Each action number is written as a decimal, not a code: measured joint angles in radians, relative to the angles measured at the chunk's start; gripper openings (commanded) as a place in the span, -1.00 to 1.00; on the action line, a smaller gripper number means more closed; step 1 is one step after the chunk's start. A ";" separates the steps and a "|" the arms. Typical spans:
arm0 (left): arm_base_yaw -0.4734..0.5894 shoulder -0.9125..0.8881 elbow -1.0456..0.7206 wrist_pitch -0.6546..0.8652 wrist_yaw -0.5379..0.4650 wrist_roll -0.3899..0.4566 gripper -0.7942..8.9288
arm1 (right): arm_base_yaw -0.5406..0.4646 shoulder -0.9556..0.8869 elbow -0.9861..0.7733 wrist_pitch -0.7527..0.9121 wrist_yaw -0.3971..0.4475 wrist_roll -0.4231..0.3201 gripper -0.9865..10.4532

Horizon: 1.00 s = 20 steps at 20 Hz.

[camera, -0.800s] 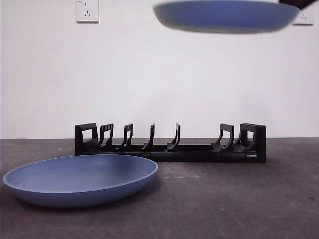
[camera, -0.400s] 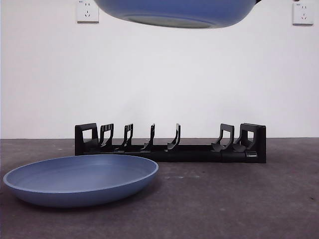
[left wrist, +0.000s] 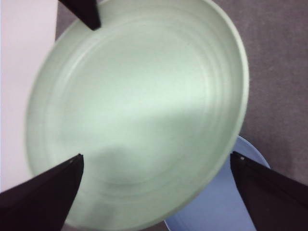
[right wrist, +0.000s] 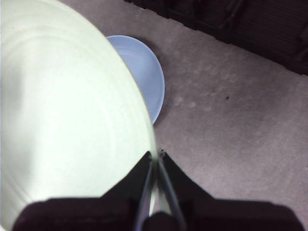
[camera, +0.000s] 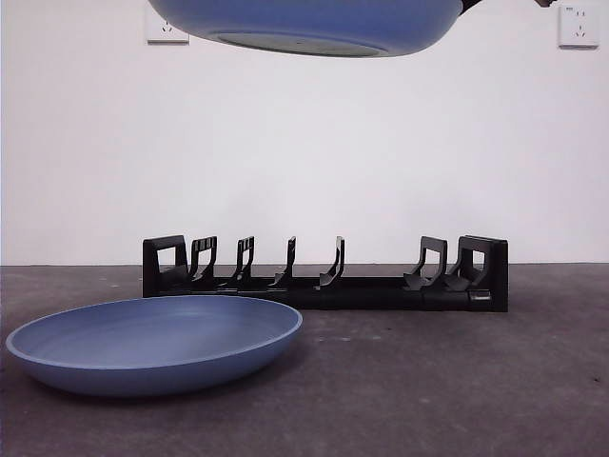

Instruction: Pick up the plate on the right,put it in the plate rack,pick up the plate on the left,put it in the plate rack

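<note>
We hold the lifted plate (camera: 309,24) high above the plate rack (camera: 324,276), its rim pinched in the closed right claw (right wrist: 157,156). The second plate (camera: 152,343) lies flat on the table (camera: 457,381), in front of the rack's far end from the carrying claw. To do this step well, we would tilt the plate on edge and lower it squarely between two prongs. The left claw (left wrist: 154,166) hangs open over the lifted plate, gripping nothing. Only the front view shows the prong spacing; only the wrist views show the plate's pale upper face.
</note>
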 measured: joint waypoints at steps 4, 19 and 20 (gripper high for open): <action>-0.020 0.008 0.000 -0.045 0.000 0.000 0.45 | 0.002 0.000 0.005 0.000 -0.002 0.003 -0.86; -0.046 0.072 0.000 -0.066 -0.143 0.043 -0.66 | -0.008 0.000 0.009 -0.003 -0.003 0.003 -0.86; -0.046 0.073 0.000 -0.066 -0.143 0.044 -0.72 | -0.008 0.000 0.009 -0.003 -0.003 0.003 -0.86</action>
